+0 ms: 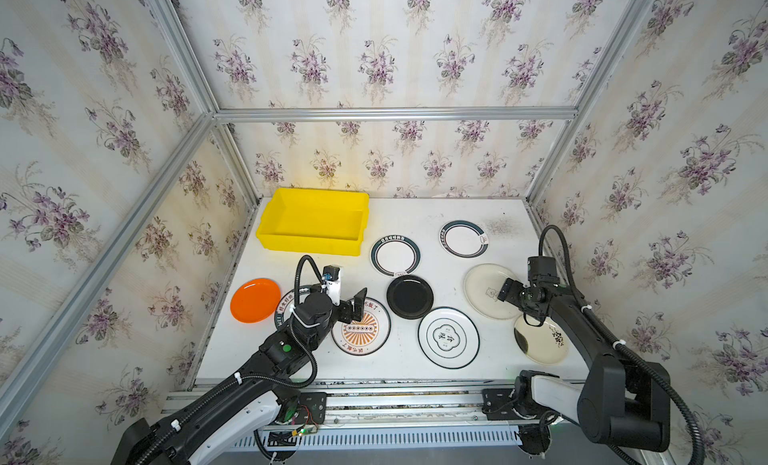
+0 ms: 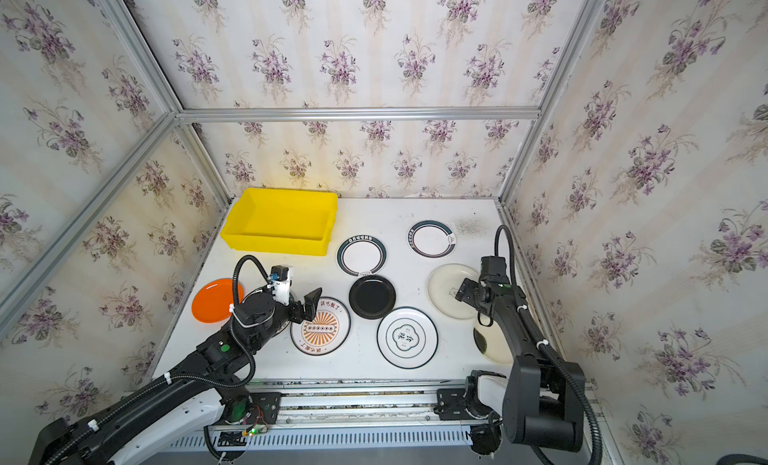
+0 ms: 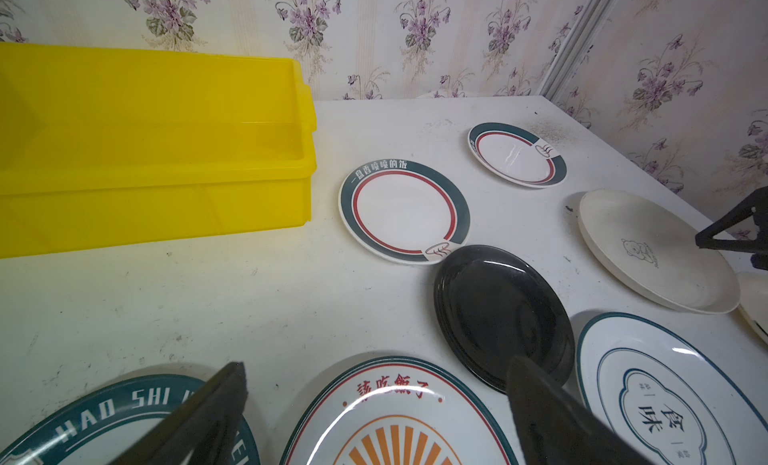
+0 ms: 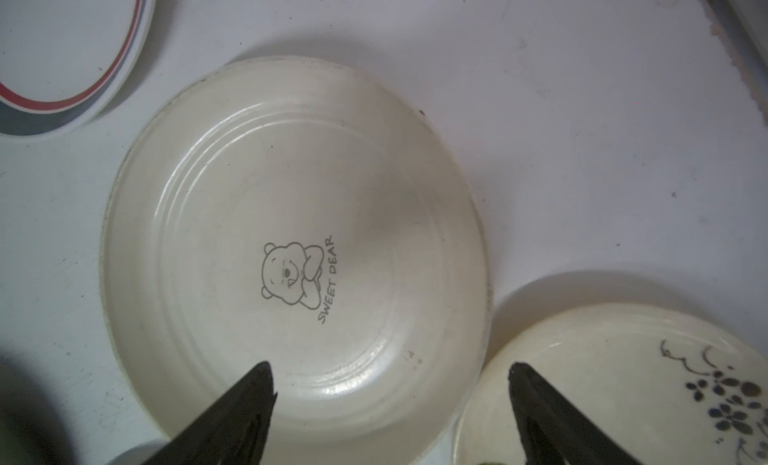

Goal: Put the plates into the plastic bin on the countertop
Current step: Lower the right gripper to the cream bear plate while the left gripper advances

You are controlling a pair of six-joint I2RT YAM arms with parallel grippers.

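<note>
The yellow plastic bin [image 1: 311, 224] stands empty at the back left of the white countertop [image 1: 419, 215]. Several plates lie flat on it: orange [image 1: 254, 300], orange-sunburst [image 1: 360, 332], black [image 1: 409, 296], green-rimmed [image 1: 395, 256], and cream with a bear [image 1: 486, 290]. My left gripper [image 1: 360, 303] hovers open over the sunburst plate's [image 3: 395, 421] far rim, its fingers straddling that rim [image 3: 378, 365]. My right gripper [image 1: 503, 294] is open above the bear plate [image 4: 291, 234]. One fingertip is over its rim, the other over a floral cream plate [image 4: 623, 380]; nothing is held [image 4: 390, 366].
More plates lie around: a second green-rimmed one [image 1: 463, 238] at the back right, a clover-marked one [image 1: 448, 337] at the front, and a lettered one [image 1: 286, 307] partly under the left arm. Wallpapered walls with aluminium rails [image 1: 395, 114] close in three sides.
</note>
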